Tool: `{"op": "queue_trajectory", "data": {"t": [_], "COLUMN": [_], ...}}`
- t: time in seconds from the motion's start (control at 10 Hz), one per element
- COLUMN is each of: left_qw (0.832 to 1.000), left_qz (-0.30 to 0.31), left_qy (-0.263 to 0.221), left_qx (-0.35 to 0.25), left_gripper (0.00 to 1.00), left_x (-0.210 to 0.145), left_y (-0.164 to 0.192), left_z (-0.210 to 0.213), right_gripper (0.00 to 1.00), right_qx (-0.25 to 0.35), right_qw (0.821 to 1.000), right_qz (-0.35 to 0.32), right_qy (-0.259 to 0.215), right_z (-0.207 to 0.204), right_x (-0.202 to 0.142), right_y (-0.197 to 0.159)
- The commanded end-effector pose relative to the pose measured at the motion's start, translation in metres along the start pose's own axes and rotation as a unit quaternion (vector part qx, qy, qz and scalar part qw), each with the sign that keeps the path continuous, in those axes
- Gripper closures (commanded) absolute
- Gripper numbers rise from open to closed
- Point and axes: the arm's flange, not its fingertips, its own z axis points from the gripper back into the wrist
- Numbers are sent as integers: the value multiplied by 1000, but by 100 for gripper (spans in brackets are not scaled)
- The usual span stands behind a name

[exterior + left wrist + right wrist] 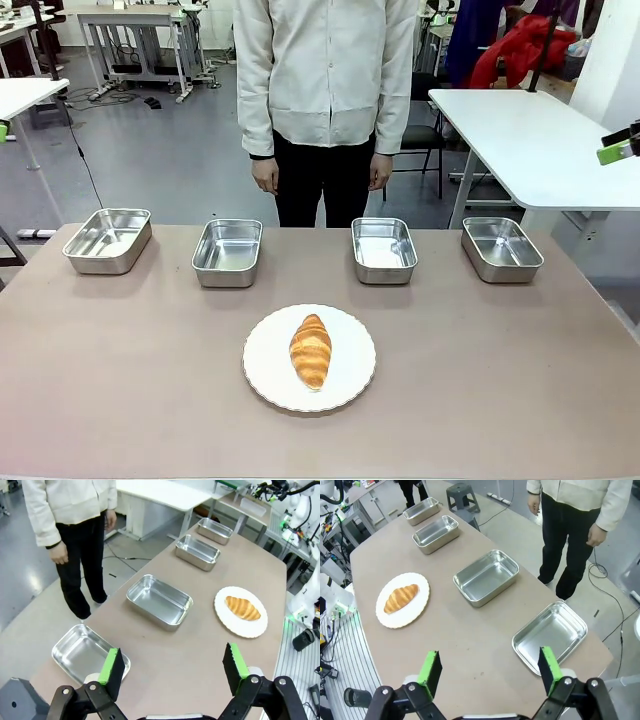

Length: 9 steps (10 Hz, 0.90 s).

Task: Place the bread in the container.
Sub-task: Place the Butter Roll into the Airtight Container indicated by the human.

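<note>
The bread, a golden-brown croissant (311, 350) (242, 607) (401, 598), lies on a round white plate (265, 375) (247, 627) (395, 620) at the table's middle front. Behind it four alike steel containers stand in a row: far left (108, 240), left of centre (228, 252), right of centre (384, 250), far right (502, 248). All look empty. My left gripper (175, 667) hangs open high above the far-left pan (90, 652). My right gripper (490, 670) is open above the far-right pan (550, 636). Both are well away from the croissant.
A person stands at the far side behind the two middle pans, with both hands (265, 175) hanging down. A white table (530, 130) stands beyond the back right corner. A green fingertip (614, 152) pokes in at the right edge of the front view.
</note>
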Motion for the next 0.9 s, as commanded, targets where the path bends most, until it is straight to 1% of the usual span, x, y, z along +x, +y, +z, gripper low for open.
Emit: {"op": "queue_trajectory", "data": {"t": [0.0, 0.1, 0.2, 0.8], "left_qw": [999, 998, 1000, 1000], "left_qz": [28, 38, 7, 7], "left_qy": [7, 22, 3, 3], "left_qx": [27, 42, 8, 8], "left_gripper": [0, 0, 0, 0], "left_x": [3, 4, 1, 1], "left_y": [0, 0, 1, 1], "left_z": [-1, -4, 0, 0], "right_gripper": [0, 0, 0, 0], "right_qx": [7, 0, 0, 0], "right_qw": [1000, 1000, 1000, 1000], "right_qz": [23, 0, 0, 0], "right_qy": [-8, 0, 0, 0], "right_z": [1, 0, 0, 0], "right_x": [2, 0, 0, 0], "right_y": [0, 0, 0, 0]}}
